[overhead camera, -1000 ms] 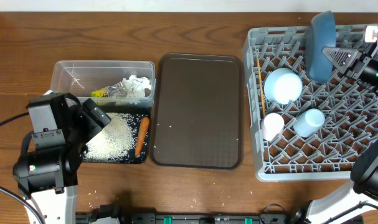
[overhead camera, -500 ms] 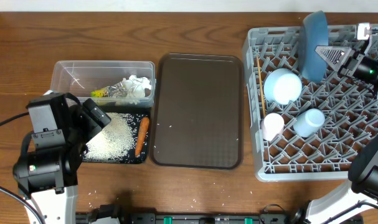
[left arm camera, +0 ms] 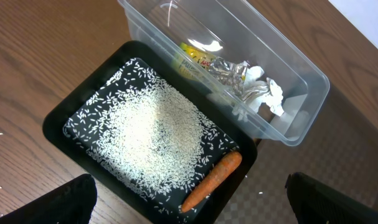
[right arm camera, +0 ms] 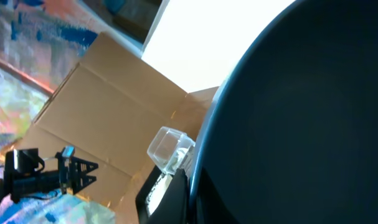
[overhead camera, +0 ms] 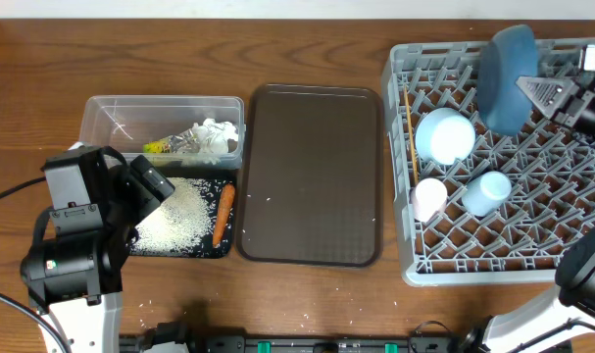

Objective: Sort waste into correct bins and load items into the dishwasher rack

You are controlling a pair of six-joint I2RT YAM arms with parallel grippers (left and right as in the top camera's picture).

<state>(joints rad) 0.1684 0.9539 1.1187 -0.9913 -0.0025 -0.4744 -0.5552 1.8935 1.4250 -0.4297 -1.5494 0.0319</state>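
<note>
My right gripper is shut on the big blue plate and holds it on edge over the back of the grey dishwasher rack; the plate fills the right half of the right wrist view. In the rack lie the pale blue bowl, the white-pink cup, the light blue cup and the chopsticks. The clear tub holds crumpled paper with a yellow-green wrapper. The black tray holds rice and the carrot. My left gripper is open and empty above the tray.
A large dark brown serving tray lies between the bins and the rack. A few rice grains lie on the wooden table near the front edge. The left arm's base stands at the front left.
The right gripper has shifted the blue plate slightly right and tilted it over the rack's back rows. The left arm has not moved.
</note>
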